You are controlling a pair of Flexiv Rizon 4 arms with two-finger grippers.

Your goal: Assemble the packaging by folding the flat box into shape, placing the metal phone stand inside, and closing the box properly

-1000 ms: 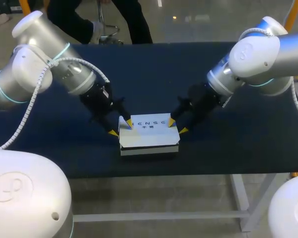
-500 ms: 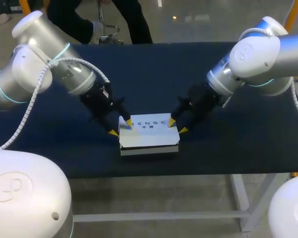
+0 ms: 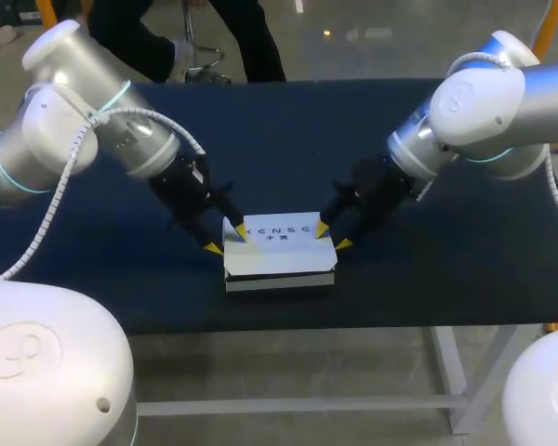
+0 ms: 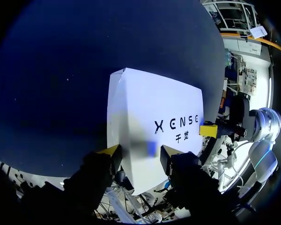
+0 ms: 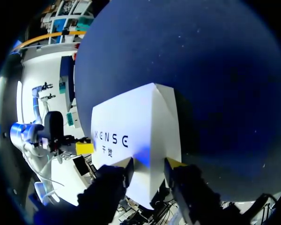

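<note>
The white cardboard box (image 3: 279, 253) lies closed near the dark blue bench's (image 3: 446, 242) front edge. The left gripper (image 3: 226, 240) and right gripper (image 3: 332, 236), fingers moderately apart, straddle its ends. Press down evenly on both so the lid seats squarely.

White rectangular cardboard box (image 3: 279, 249): smooth, matt, with crisp folded edges. Dark navy table top (image 3: 446, 279): dull, cloth-like, faintly speckled. The left arm (image 3: 65, 130) and right arm (image 3: 488, 98) have glossy white shells. A ribbed white plastic cable (image 3: 60, 190) runs along the left arm. The left gripper (image 3: 225, 240) and right gripper (image 3: 332, 236) are matt black with bright yellow tips.
</note>
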